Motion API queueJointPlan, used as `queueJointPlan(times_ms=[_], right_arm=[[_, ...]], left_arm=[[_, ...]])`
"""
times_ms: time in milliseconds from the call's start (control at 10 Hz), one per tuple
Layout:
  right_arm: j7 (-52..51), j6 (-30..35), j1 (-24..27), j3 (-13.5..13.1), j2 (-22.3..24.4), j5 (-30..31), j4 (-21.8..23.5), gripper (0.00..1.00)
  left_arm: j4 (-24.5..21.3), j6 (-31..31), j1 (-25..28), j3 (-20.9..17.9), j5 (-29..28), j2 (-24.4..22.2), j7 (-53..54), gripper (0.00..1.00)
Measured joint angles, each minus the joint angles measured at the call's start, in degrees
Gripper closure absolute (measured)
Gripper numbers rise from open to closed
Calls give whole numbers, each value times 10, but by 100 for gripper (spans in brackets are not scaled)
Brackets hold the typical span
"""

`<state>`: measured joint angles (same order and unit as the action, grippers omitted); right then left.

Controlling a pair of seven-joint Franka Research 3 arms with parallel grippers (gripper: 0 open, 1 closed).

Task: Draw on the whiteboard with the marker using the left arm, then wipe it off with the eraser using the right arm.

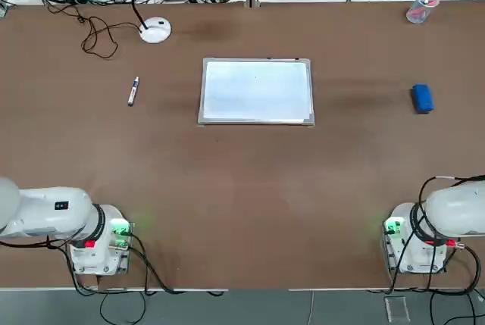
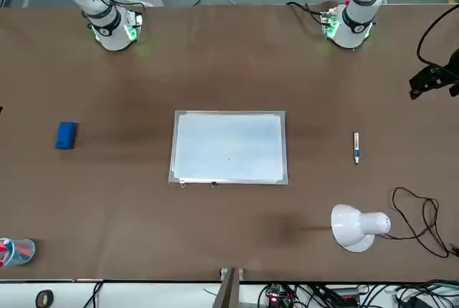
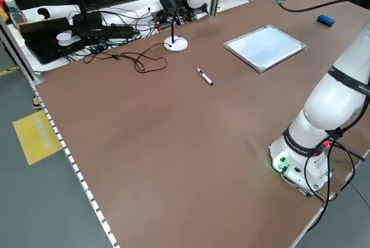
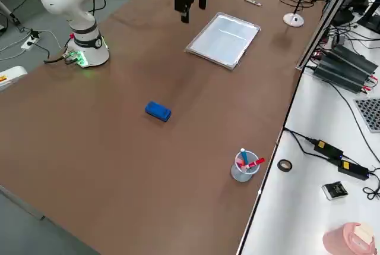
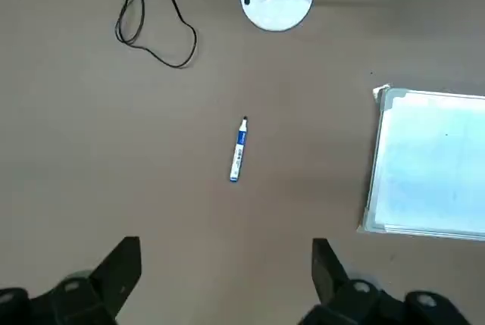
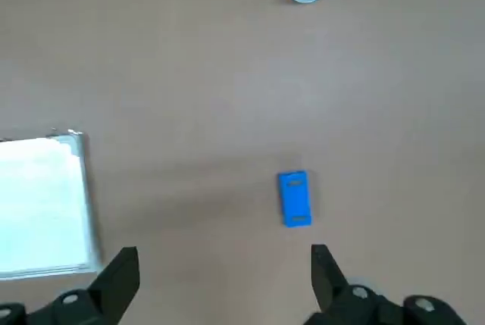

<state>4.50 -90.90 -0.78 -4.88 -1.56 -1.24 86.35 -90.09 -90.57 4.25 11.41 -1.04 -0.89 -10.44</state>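
tabletop (image 1: 242, 189) | whiteboard (image 1: 257, 91) centred, looks blank: fits either never drawn on or wiped | eraser (image 1: 422, 98) well right | marker (image 1: 133, 91) well left | left gripper (image 5: 226, 283), right gripper (image 6: 225, 283) raised, spread wide, empty

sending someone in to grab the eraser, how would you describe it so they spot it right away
Start from the whiteboard lying flat in the middle of the brown table. Go toward the robot's right side, where the eraser lies alone on bare tabletop. It is a small blue block, unlike the clear cup of pens farther back near the table's edge.
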Motion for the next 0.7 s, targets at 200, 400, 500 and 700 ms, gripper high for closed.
queueJointPlan(times_ms=[200,400,500,700], right_arm=[[42,12,0,21,2,-1,-12,0],[79,23,-1,26,2,-16,-15,0],[89,27,0,26,2,-26,-16,0],[92,30,0,24,2,-33,-17,0]], left_arm=[[0,1,0,1,0,0,0,0],[0,1,0,1,0,0,0,0],[0,1,0,2,0,0,0,0],[0,2,-1,2,0,0,0,0]])
